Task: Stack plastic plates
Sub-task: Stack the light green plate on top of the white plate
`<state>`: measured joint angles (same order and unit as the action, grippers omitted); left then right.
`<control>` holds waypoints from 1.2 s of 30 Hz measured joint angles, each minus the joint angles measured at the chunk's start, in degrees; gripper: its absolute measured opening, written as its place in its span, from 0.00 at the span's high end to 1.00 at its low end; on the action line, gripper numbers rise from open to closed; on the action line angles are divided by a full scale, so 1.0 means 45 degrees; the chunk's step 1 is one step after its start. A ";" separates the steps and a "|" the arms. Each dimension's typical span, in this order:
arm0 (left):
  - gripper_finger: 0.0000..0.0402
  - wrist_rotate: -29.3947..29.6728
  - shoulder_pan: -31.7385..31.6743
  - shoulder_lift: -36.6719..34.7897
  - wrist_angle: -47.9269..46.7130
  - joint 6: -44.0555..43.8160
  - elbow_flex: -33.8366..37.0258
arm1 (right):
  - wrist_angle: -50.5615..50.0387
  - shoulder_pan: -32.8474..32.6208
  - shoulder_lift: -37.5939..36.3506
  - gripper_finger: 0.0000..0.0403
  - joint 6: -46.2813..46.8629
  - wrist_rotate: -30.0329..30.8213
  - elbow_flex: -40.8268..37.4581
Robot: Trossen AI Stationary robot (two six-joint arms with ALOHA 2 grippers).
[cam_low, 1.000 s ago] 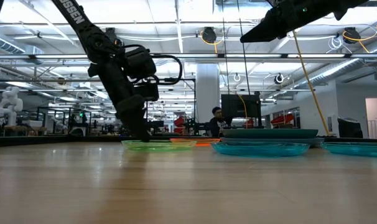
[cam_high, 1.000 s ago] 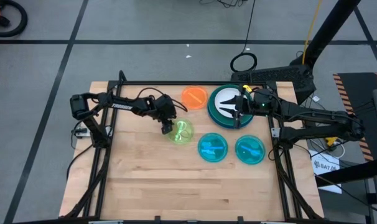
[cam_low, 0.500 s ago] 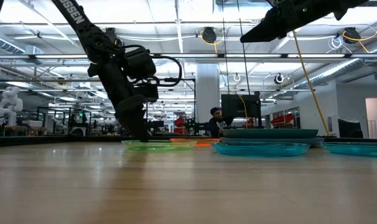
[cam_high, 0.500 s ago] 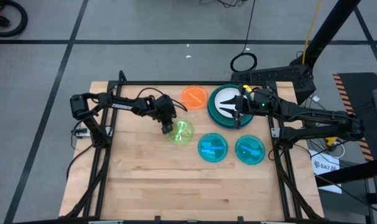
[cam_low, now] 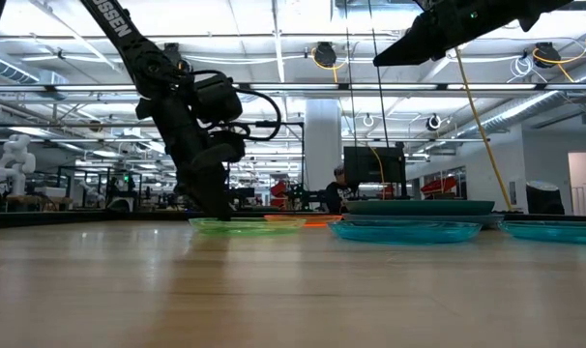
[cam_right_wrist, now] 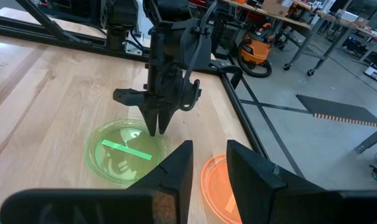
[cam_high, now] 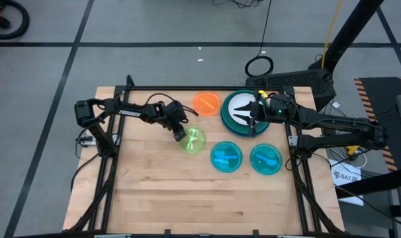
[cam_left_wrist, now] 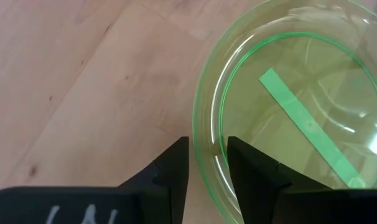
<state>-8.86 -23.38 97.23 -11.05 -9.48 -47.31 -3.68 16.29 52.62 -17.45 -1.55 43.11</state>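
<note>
Fingers (cam_left_wrist: 176, 168) straddle the lime green plate (cam_left_wrist: 294, 118) rim; contact is unclear.

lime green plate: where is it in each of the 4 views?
High view: lime green plate left of centre, below the orange plate.
Low view: thin green sliver on the table, left of centre, under the left arm.
Left wrist view: fills the right side.
Right wrist view: lower left, beside the orange plate.
Shared landmark: the left tool, its fingers closed on the plate's rim.
</note>
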 joint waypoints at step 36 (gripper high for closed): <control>0.94 0.0763 0.0089 -0.0639 -0.0565 -0.1183 0.0006 | 0.0000 0.0000 0.0000 0.78 0.0015 0.0002 0.0000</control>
<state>-5.43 -22.97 94.36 -13.59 -14.80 -47.28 -3.68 16.29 52.62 -17.39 -1.54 43.11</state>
